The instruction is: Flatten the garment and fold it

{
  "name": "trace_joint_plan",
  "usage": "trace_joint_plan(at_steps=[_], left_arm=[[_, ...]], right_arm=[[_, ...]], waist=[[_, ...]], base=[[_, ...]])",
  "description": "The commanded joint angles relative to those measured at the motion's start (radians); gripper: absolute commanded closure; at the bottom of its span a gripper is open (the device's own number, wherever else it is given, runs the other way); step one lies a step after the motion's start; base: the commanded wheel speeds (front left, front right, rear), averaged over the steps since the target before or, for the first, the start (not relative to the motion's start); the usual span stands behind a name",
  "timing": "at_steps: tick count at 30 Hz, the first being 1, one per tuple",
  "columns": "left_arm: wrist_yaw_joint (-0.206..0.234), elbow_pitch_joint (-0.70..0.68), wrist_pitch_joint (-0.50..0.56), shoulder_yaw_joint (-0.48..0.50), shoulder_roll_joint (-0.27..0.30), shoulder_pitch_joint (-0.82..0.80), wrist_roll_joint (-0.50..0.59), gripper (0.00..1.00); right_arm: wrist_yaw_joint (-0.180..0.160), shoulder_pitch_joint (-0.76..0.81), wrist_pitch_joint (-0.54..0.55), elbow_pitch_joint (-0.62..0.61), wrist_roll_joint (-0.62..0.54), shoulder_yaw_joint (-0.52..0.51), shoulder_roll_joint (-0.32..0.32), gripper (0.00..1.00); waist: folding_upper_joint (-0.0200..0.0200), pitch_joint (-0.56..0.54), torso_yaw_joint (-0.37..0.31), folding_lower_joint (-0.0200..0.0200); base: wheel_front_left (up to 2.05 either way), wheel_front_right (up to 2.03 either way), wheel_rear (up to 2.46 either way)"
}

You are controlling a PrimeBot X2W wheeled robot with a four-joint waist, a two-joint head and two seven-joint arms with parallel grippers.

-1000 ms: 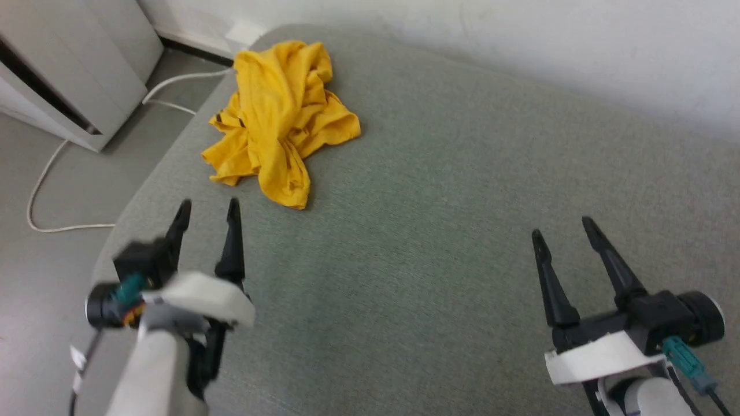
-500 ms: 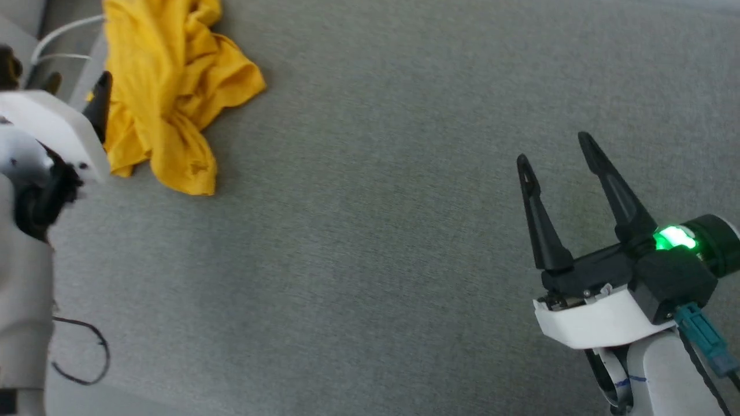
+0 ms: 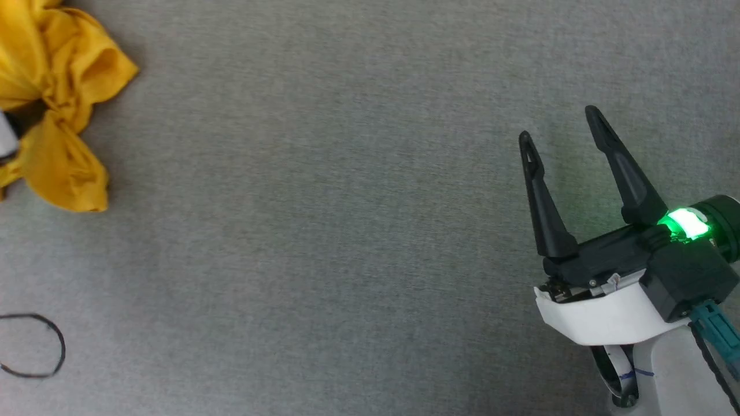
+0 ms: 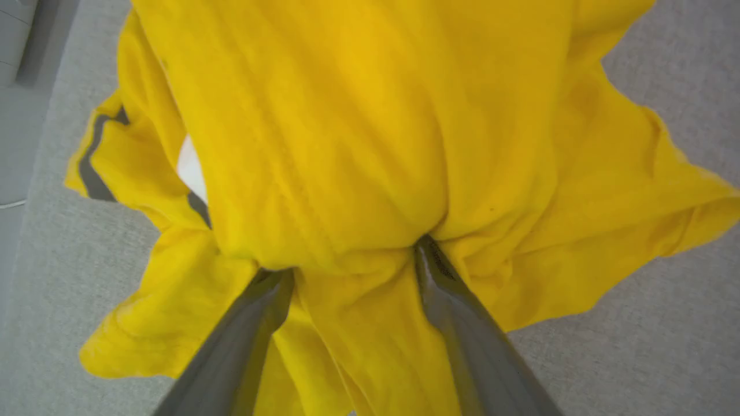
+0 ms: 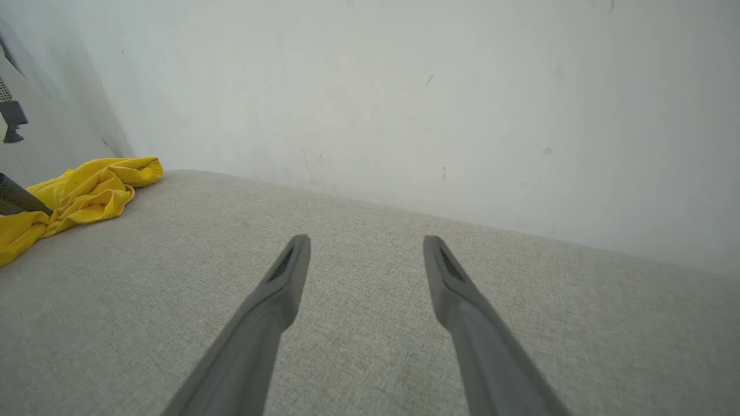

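Yellow: spotted shirt (image 3: 58, 86) crumpled at far-left corner of cushion (image 3: 347, 231) | advanced left tool (image 4: 350, 257) from short of it into folds, spread wide, nothing pinched | kept right tool (image 3: 558, 122) wide, empty, well apart | reached grabbing stage; flattening unstarted

Head cam swung down/right. L gripper (image 4: 354, 259) went fwd to shirt (image 4: 358, 144), now poking into it; R gripper (image 3: 558, 122) LED (image 3: 685, 222) lit green.
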Motion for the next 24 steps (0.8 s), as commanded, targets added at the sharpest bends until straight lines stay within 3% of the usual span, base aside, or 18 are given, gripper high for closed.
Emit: trace_joint_plan(at_steps=[1, 2, 3, 4, 5, 8, 11, 18, 24], left_arm=[[-0.007, 0.027, 0.073, -0.026, -0.006, 0.008, -0.042, 0.0], [-0.007, 0.027, 0.073, -0.026, -0.006, 0.008, -0.042, 0.0], [-0.007, 0.029, 0.101, -0.034, -0.005, 0.013, -0.061, 0.11], [-0.007, 0.027, 0.121, -0.039, -0.005, 0.019, -0.082, 0.7], [-0.007, 0.022, 0.132, -0.041, -0.005, 0.024, -0.103, 1.0], [-0.007, 0.006, 0.113, -0.035, 0.003, 0.039, -0.146, 1.0], [-0.007, 0.007, 0.006, -0.019, 0.029, 0.04, -0.132, 1.0], [-0.007, 0.005, -0.318, 0.005, 0.08, 0.012, -0.06, 1.0], [-0.007, -0.03, -0.574, -0.034, 0.116, 0.001, 0.024, 1.0]], right_arm=[[-0.001, -0.013, -0.01, 0.003, 0.012, -0.006, -0.001, 0.0], [-0.001, -0.013, -0.01, 0.003, 0.012, -0.006, -0.001, 0.0], [-0.001, -0.014, -0.012, 0.006, 0.013, -0.008, -0.001, 0.0], [-0.001, -0.014, -0.015, 0.01, 0.014, -0.009, -0.001, 0.0], [-0.001, -0.014, -0.017, 0.014, 0.015, -0.011, -0.001, 0.0], [-0.001, -0.015, -0.023, 0.027, 0.023, -0.017, -0.001, 0.0], [-0.001, -0.018, -0.031, 0.042, 0.032, -0.021, -0.001, 0.0], [-0.001, -0.015, -0.057, 0.096, 0.067, -0.048, -0.001, 0.0], [-0.001, 0.014, -0.075, 0.152, 0.104, -0.093, -0.001, 0.0]], waist=[[0.0001, 0.046, -0.046, -0.0001], [0.0001, 0.046, -0.046, -0.0001], [0.0001, 0.046, -0.046, -0.0001], [0.0001, 0.045, -0.046, -0.0001], [0.0001, 0.041, -0.046, -0.0001], [0.0001, 0.025, -0.043, -0.0001], [0.0001, -0.002, -0.042, -0.0001], [0.0001, -0.123, -0.051, -0.0001], [0.0001, -0.267, -0.07, -0.0001]], base=[[0.0, 0.0, 0.0], [0.0, 0.0, 0.0], [0.0, 0.0, 0.0], [0.0, 0.0, 0.0], [0.0, 0.0, 0.0], [0.0, 0.0, 0.0], [0.0, 0.0, 0.0], [0.0, 0.0, 0.0], [0.0, 0.0, 0.0]])
